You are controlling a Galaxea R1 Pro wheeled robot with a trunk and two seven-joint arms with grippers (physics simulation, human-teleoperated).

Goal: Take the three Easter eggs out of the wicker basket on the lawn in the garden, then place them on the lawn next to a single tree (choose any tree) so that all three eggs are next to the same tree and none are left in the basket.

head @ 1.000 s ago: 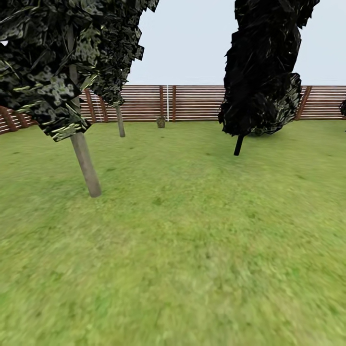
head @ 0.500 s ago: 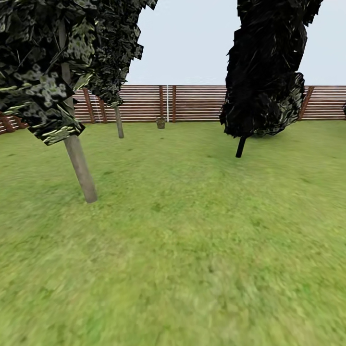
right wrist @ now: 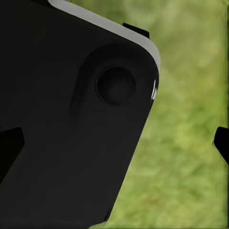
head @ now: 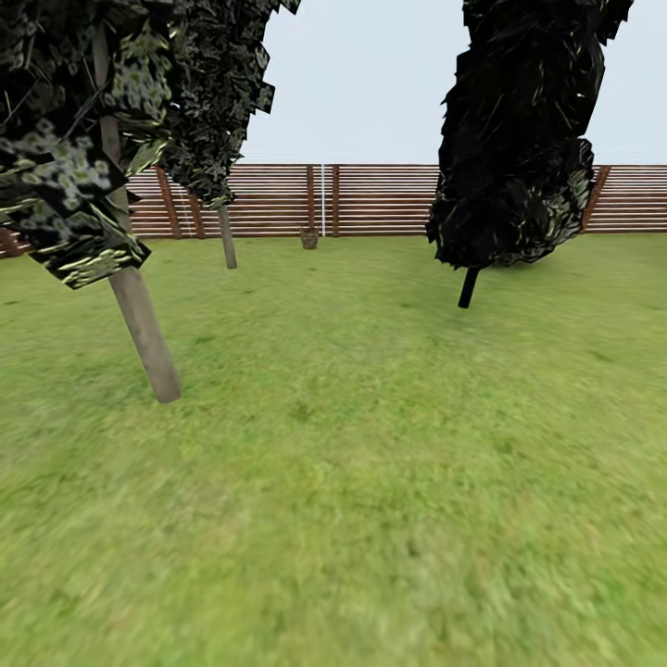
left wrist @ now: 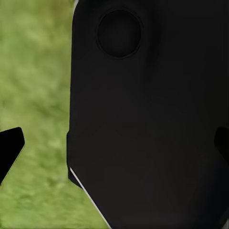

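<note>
Head view: wicker basket [head: 309, 238] by fence [head: 389, 198], wrist views: both claws spread wide over lawn [left wrist: 33, 71]

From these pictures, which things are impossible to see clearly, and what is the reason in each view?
- Wicker basket, head view: far away by the fence, too small to show eggs or weave.
- Nearest tree, head view: its crown is cut off by the picture's top and left edges.
- Lawn, left wrist view: a black robot part hides much of it.
- Lawn, right wrist view: the same.
</note>
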